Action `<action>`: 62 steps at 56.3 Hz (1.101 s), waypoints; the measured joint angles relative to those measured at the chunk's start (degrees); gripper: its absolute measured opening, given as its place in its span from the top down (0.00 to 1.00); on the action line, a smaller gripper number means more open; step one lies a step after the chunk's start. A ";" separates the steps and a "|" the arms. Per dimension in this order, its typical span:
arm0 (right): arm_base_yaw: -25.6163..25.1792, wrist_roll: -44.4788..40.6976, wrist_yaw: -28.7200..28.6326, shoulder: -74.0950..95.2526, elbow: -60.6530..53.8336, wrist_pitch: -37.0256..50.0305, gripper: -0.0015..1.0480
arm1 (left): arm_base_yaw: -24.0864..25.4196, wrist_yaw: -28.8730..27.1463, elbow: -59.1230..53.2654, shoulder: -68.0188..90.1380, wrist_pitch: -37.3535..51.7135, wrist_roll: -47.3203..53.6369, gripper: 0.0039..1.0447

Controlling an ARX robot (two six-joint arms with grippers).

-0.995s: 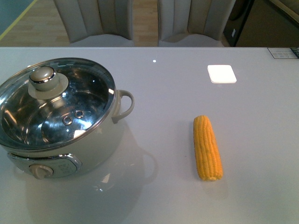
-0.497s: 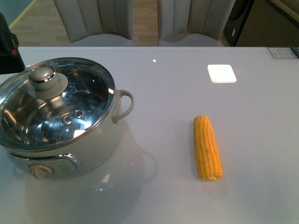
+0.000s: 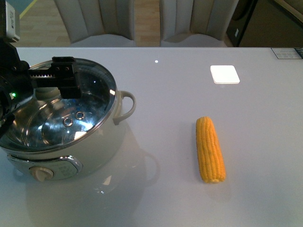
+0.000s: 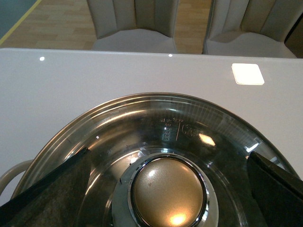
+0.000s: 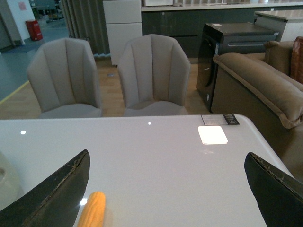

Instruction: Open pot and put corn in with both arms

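The cream-white pot (image 3: 97,146) stands at the left of the table with its glass lid (image 3: 90,101) on. My left gripper (image 3: 45,85) hangs over the lid and hides the knob in the front view. In the left wrist view the gripper (image 4: 168,175) is open, its fingers (image 4: 52,189) wide on either side of the lid's knob (image 4: 168,194), not touching it. The yellow corn (image 3: 210,150) lies on the table to the right of the pot. My right gripper (image 5: 168,184) is open and empty above the table; the corn's tip (image 5: 92,210) shows near one finger. The right arm is outside the front view.
A white square patch (image 3: 225,74) lies on the grey table (image 3: 165,94) behind the corn, and a small card (image 3: 286,53) at the far right edge. Two grey chairs (image 3: 99,21) stand behind the table. The pot's loop handle (image 3: 125,106) points toward the corn.
My left arm has come in from the left and now hangs over the lid's knob. The pot, lid and corn have not moved.
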 joint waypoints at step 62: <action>0.00 0.00 0.02 0.02 0.00 0.00 0.09 | -0.07 -1.31 2.12 5.90 3.39 -1.27 0.58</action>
